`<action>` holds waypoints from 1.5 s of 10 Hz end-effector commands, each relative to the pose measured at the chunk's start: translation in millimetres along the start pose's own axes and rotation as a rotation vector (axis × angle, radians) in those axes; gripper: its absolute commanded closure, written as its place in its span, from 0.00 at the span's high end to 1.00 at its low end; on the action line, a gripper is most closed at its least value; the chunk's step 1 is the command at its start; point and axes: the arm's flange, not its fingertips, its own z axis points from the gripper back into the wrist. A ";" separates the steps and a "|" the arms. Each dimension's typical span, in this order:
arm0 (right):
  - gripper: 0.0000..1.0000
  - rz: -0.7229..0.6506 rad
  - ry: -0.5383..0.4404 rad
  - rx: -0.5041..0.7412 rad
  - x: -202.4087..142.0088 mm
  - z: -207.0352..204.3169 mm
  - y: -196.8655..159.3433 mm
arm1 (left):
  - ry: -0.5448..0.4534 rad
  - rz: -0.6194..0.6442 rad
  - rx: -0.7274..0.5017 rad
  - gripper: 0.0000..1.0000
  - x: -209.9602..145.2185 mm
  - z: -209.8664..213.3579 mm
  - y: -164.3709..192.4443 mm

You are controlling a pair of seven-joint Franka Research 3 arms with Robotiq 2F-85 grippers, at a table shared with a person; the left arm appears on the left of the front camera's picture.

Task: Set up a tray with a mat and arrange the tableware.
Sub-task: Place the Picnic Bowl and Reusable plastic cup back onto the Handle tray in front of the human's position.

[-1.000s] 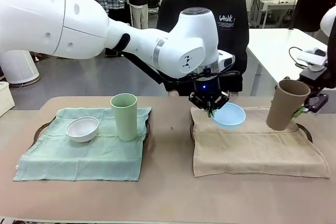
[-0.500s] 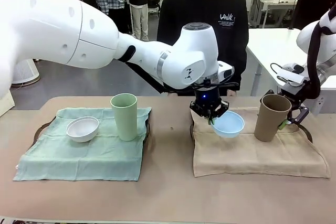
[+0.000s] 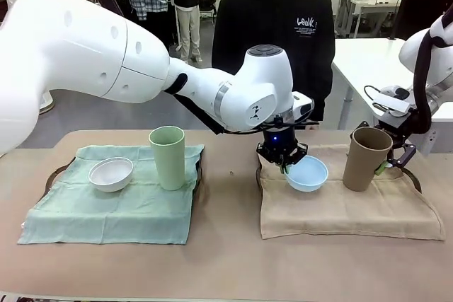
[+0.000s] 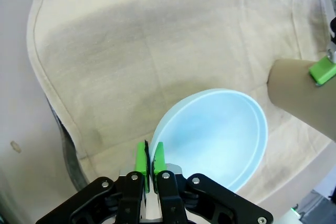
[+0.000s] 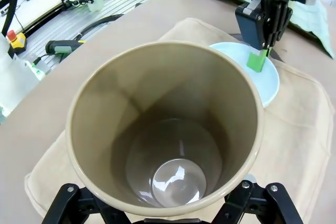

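While the left fingers (image 3: 284, 165) pinch the near rim of the light blue bowl (image 3: 306, 173), the bowl sits on the tan mat (image 3: 347, 206), and the right fingers (image 3: 388, 163) hug the brown cup (image 3: 366, 158) standing there. Seen from the left wrist, green pads (image 4: 140, 157) squeeze the rim, bowl (image 4: 210, 135) just ahead. Seen from the right wrist, the cup (image 5: 165, 129) stands between the fingers.

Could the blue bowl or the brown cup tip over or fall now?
Maybe. The left gripper pinches only the light blue bowl by its rim, so letting go unevenly might rock it. The right gripper holds the brown cup standing near the tan mat's back edge; a nudge while pulling away might topple it.
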 end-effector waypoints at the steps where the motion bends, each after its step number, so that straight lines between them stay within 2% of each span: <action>1: 0.85 -0.005 0.015 0.037 -19.0 -13.6 2.3 | -0.002 -0.005 0.020 0.46 4.1 0.6 -2.6; 2: 0.85 -0.003 0.012 0.038 -19.3 -12.9 2.4 | 0.011 0.000 0.029 0.73 4.2 0.3 -2.4; 3: 0.85 -0.002 0.009 0.039 -19.4 -12.6 2.7 | 0.016 0.002 0.026 0.91 4.0 0.2 -2.9; 4: 0.85 0.005 -0.001 0.055 -19.8 -11.8 3.5 | 0.021 0.004 0.021 1.00 4.1 0.3 -3.0; 5: 1.00 0.011 -0.017 0.065 -19.6 -10.7 4.0 | 0.020 0.005 0.015 1.00 4.2 1.8 -3.0; 8: 1.00 -0.080 -0.057 0.070 -21.7 -3.5 3.8 | 0.021 0.015 0.008 1.00 4.6 6.2 -2.4; 9: 1.00 -0.113 -0.067 0.064 -23.1 -0.8 4.8 | 0.024 0.021 0.008 0.83 4.3 6.6 -2.2; 11: 1.00 -0.129 -0.058 0.037 -21.7 6.6 8.3 | 0.019 0.014 0.001 1.00 3.8 8.3 -2.3; 15: 1.00 -0.173 -0.041 -0.014 -25.2 31.2 25.8 | -0.004 -0.025 -0.043 0.98 -1.3 20.6 -6.5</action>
